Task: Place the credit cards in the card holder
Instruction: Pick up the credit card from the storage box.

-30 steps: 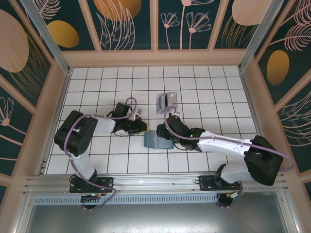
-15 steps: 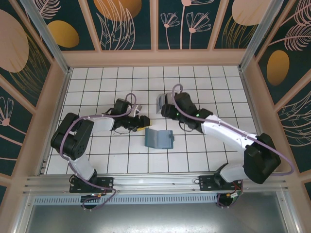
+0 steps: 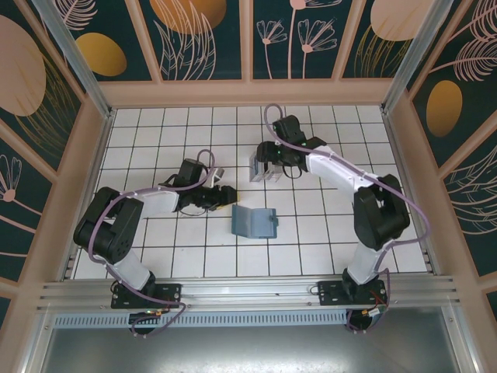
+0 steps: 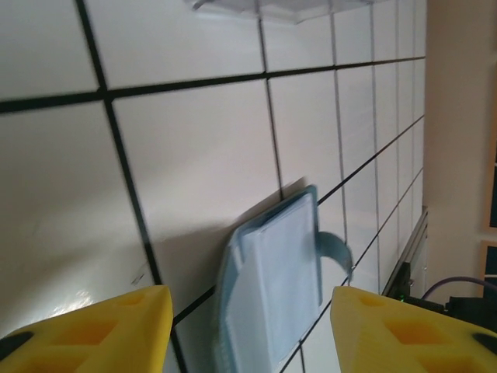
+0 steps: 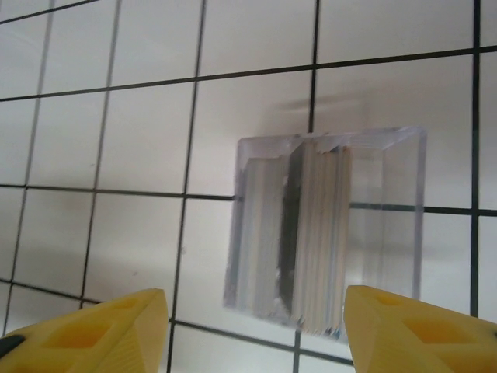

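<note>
The credit cards point(image 5: 314, 233) stand on their edges in a little clear box point(image 5: 388, 225) on the white tiled table point(image 3: 155, 249). The right gripper point(image 5: 256, 334) hangs right over them. Its two yellow fingers point(image 5: 116, 330) are wide apart and hold nothing. The cards sit in front of the gap between the fingers, a bit toward the right-hand one. The thin edges of the cards run straight away from the gripper, so a finger stands on each side of the flat faces. I think a squeeze would pinch the pack on its flat sides, once the gripper goes lower.

The card holder point(image 3: 254, 221) lies on the table, nearer the robot than the cards and well apart from them. The left gripper point(image 4: 248, 338) is just beside it and points at it, with its fingers apart and nothing in them. The right arm is nearer the cards, and the left arm is nearer the holder. It is hard to tell if the holder is open enough to take a card
</note>
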